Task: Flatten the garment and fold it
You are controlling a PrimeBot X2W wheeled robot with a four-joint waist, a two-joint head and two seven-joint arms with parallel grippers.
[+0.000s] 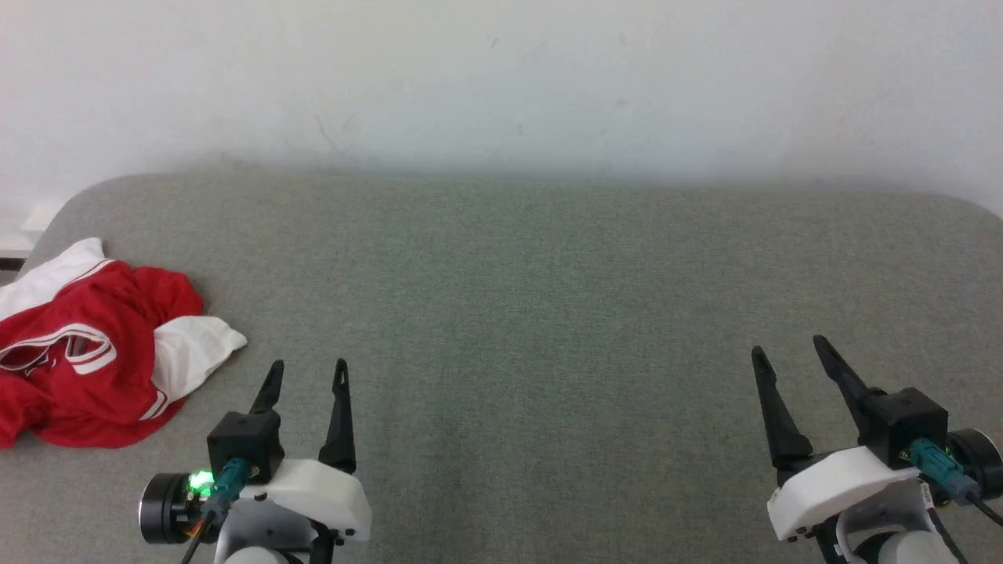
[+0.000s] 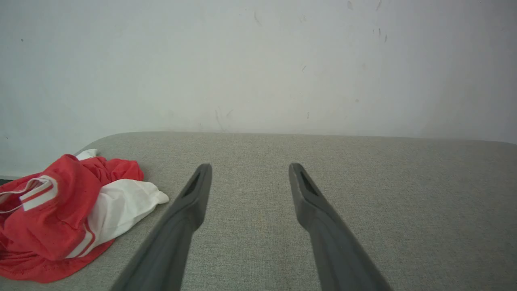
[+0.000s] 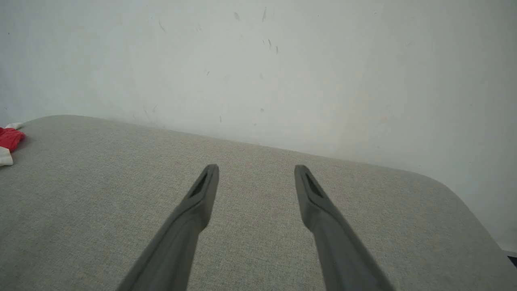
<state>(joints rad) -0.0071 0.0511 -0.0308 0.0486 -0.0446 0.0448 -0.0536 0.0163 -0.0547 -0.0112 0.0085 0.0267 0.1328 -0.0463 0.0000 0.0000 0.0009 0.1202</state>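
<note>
The garment lies crumpled in a red and white heap at the left edge of the grey surface. From the left wrist it appears as a bunched garment at the lower left, and a small corner of the garment shows at the far left of the right wrist view. My left gripper stands open just right of the heap, apart from it, nothing between its fingers. Far off at the lower right, my right gripper is open and empty as well.
The grey fabric-covered surface stretches wide between the two grippers, with rounded corners at the back. A white wall rises directly behind its far edge.
</note>
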